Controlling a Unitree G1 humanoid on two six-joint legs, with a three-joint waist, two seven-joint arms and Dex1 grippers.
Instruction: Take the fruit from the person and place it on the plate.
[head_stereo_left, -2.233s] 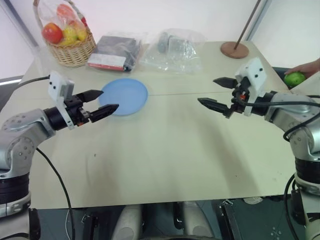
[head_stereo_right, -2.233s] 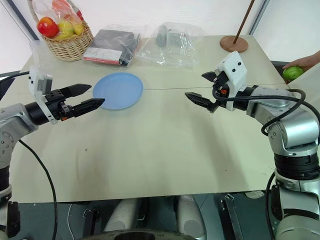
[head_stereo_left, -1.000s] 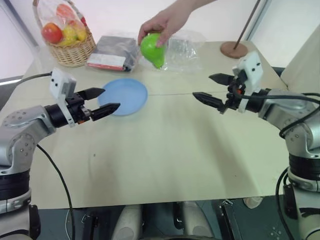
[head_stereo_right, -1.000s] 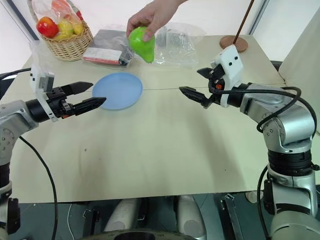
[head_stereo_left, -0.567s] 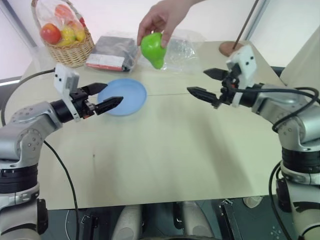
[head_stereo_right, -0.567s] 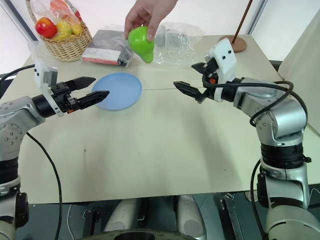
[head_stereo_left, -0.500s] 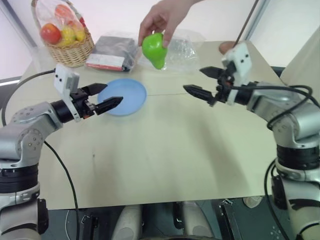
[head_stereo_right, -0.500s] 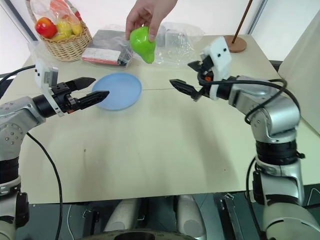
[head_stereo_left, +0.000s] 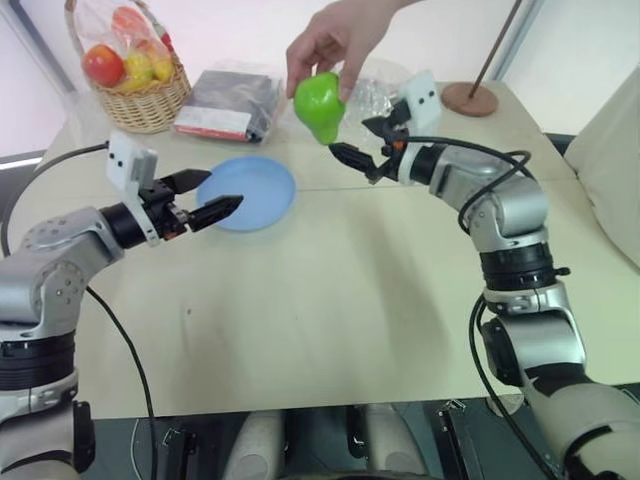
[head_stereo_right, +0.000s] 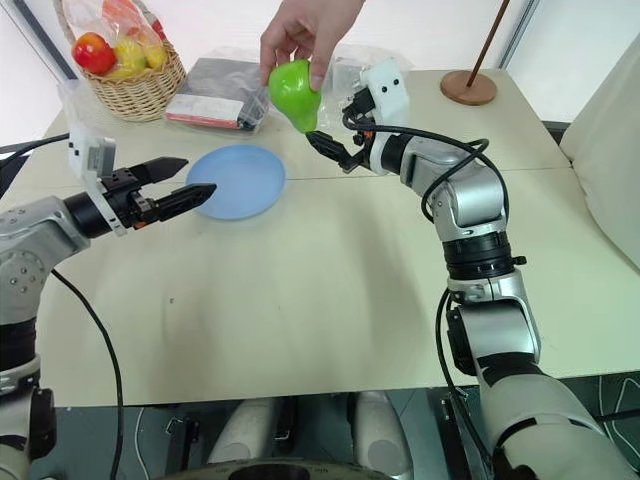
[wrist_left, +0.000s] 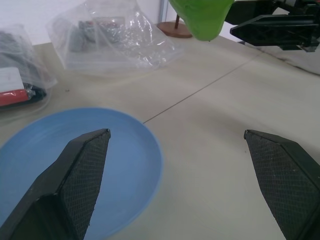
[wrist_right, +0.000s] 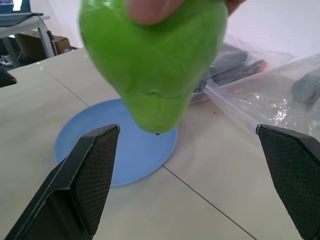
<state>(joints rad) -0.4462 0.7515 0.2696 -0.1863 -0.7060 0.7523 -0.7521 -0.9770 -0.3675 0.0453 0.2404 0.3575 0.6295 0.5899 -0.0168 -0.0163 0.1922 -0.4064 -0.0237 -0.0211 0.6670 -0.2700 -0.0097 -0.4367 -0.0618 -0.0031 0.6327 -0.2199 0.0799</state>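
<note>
Right gripper (head_stereo_left: 357, 143) is stretched out forward and toward the left, roughly level, fingers spread wide apart with nothing between them. Left gripper (head_stereo_left: 215, 195) hangs out level too, pointing forward-right, fingers parted, looks empty as far as I can tell.
</note>
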